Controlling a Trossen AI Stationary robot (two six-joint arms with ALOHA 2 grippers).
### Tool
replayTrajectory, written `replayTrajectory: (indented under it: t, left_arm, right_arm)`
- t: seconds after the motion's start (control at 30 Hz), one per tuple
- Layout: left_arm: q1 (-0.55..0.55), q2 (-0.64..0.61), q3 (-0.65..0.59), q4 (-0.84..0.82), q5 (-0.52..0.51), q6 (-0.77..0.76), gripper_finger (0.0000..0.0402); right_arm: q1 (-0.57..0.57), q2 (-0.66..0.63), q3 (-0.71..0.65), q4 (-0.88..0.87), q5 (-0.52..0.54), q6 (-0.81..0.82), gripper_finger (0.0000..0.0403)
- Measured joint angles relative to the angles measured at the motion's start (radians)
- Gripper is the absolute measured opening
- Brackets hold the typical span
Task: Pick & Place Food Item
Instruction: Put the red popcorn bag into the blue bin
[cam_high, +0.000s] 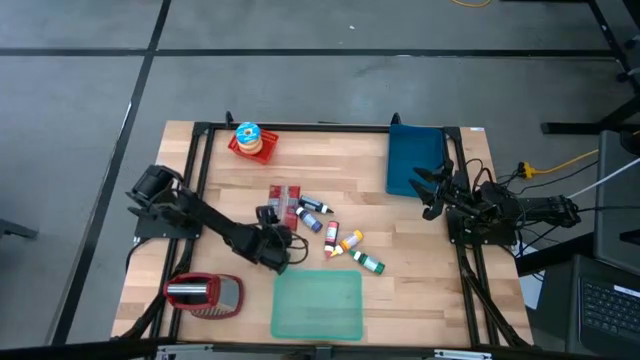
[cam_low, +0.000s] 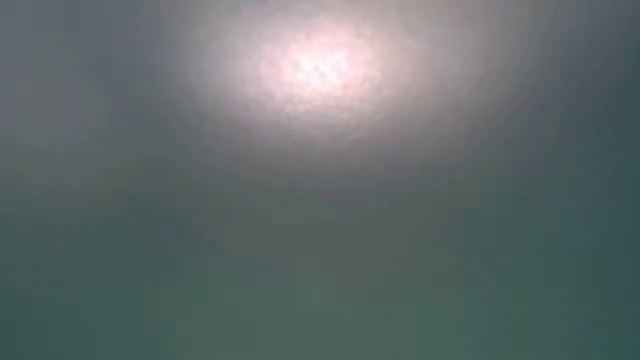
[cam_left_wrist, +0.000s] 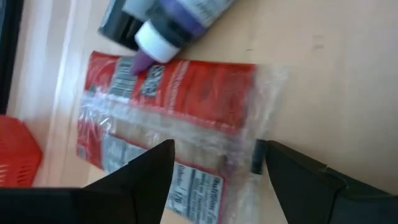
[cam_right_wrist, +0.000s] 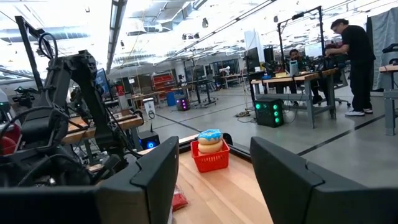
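A red and clear snack packet (cam_left_wrist: 180, 106) lies flat on the wooden table (cam_high: 420, 290), near its middle (cam_high: 285, 197). A purple-labelled bottle (cam_left_wrist: 180, 18) lies at its right side. My left gripper (cam_left_wrist: 217, 155) is open, slanting down over the packet's near end, with one finger on either side of it (cam_high: 275, 220). Whether the fingers touch the packet does not show. A blue-iced donut (cam_high: 249, 134) sits in a red basket (cam_right_wrist: 210, 158) at the far left. My right gripper (cam_high: 428, 190) waits open at the right, with nothing between its fingers (cam_right_wrist: 214, 149).
Several small colour bottles (cam_high: 345, 245) lie right of the packet. A green tray (cam_high: 318, 305) sits at the near edge, a red holder (cam_high: 205, 295) at the near left and a blue board (cam_high: 415, 160) at the far right. The low view shows only blur. People stand (cam_right_wrist: 357, 62) beyond the table.
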Motion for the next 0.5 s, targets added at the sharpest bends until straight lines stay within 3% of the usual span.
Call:
replayTrajectory:
  t: [0.33,0.5]
  left_arm:
    - [0.057,0.001,-0.006,0.004,0.024,0.046,0.0243]
    - [0.059,0.002,-0.009,0.015,0.030,0.042,0.0191]
  right_arm:
    - [0.000,0.000,0.000,0.000,0.000,0.000,0.0203]
    - [0.000,0.000,0.000,0.000,0.000,0.000,0.0204]
